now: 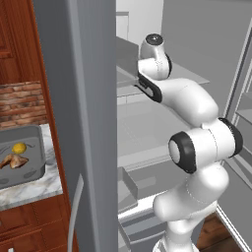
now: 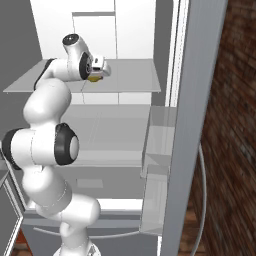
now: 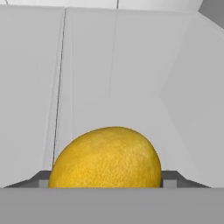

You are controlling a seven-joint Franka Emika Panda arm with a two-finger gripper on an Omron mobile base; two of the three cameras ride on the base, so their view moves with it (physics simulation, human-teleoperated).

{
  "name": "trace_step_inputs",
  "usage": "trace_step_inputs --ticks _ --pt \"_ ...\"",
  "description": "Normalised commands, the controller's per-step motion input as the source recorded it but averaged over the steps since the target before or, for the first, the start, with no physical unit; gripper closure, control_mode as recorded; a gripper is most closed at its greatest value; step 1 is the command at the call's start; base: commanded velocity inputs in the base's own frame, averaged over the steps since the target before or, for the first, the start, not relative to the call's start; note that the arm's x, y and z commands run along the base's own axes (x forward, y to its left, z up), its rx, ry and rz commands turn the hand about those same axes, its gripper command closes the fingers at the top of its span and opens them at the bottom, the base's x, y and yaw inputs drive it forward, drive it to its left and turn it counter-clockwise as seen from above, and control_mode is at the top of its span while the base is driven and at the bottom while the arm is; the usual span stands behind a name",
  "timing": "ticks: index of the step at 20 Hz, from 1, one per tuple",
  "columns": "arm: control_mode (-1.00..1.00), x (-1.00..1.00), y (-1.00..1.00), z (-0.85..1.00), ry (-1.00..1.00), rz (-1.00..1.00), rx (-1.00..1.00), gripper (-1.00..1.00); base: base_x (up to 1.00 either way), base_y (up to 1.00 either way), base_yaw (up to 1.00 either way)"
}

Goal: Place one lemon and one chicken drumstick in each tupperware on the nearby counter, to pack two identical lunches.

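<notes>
White arm (image 1: 197,106), dark joint rings

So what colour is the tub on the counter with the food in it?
Dark grey tub, holding a yellow lemon and a drumstick; best in the left base view.
</notes>
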Motion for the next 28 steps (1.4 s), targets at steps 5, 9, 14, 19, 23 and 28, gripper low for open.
trace_step_inputs --ticks 5,9,14,19,23,28 --pt "-1.0 -0.1 0.0 -0.04 -0.01 0.0 0.0 1.0 0.0 0.0 0.0" --pt "-1.0 -1.0 -0.07 -0.23 -0.12 0.0 0.0 1.0 0.0 0.0 0.0" --pt "-1.0 -1.0 -0.3 -0.04 -0.31 0.0 0.0 1.0 0.0 0.0 0.0" --pt "-1.0 -1.0 -0.45 0.28 -0.25 0.0 0.0 1.0 0.0 0.0 0.0" --pt "-1.0 -1.0 -0.3 0.28 -0.08 0.04 0.0 1.0 0.0 0.0 0.0" --pt "-1.0 -1.0 0.0 0.43 0.16 0.05 0.0 1.0 0.0 0.0 0.0"
